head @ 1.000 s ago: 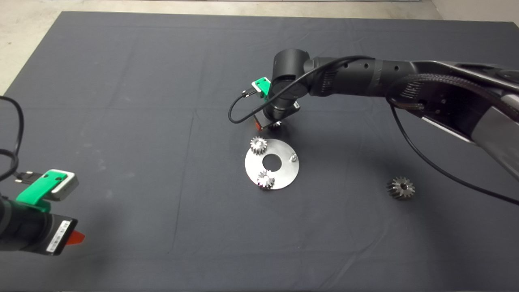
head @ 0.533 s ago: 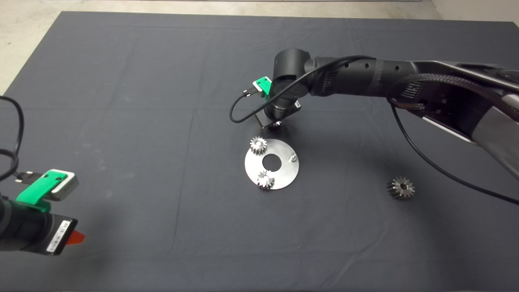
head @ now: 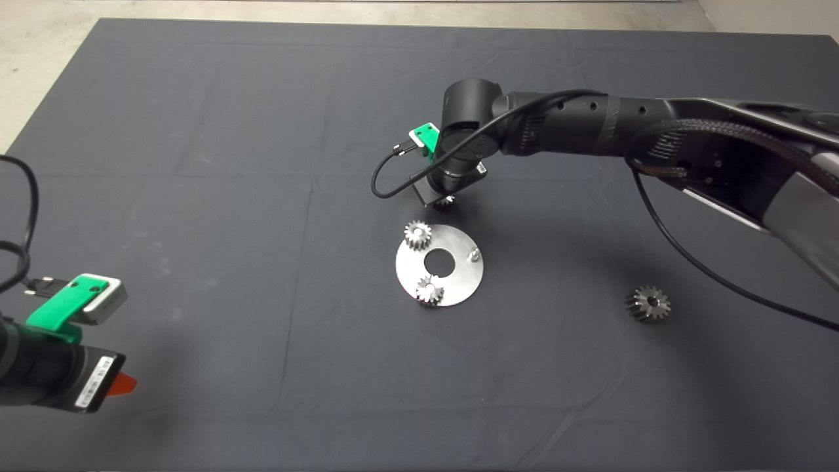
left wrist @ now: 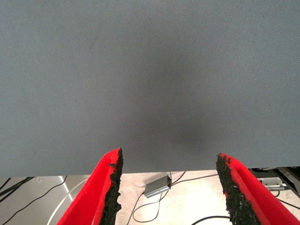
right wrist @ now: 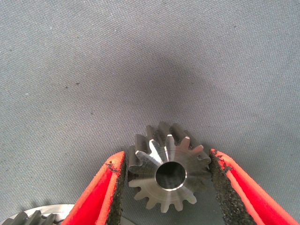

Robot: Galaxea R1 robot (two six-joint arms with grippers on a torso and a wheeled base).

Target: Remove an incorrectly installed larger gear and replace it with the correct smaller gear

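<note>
**Smaller gear gripped beside the plate**

The smaller gear (right wrist: 168, 173) is clamped between the pads of the right gripper (right wrist: 168, 187), at twelve o'clock of the round steel plate (head: 459, 278). The larger gear (head: 647, 303) is seen on the mat (head: 196, 196), well apart at four o'clock. The left gripper (left wrist: 168, 187) is parked, fingers spread wide, at the lower left edge.

Looks like a robotics lab or test bench to me. There's a dark mat (head: 196, 131) over a table, bare concrete-looking floor (head: 39, 39) at the edges, and loose cables (left wrist: 154, 206) plus a small grey box (left wrist: 157, 186), maybe a power adapter, on the floor.
</note>
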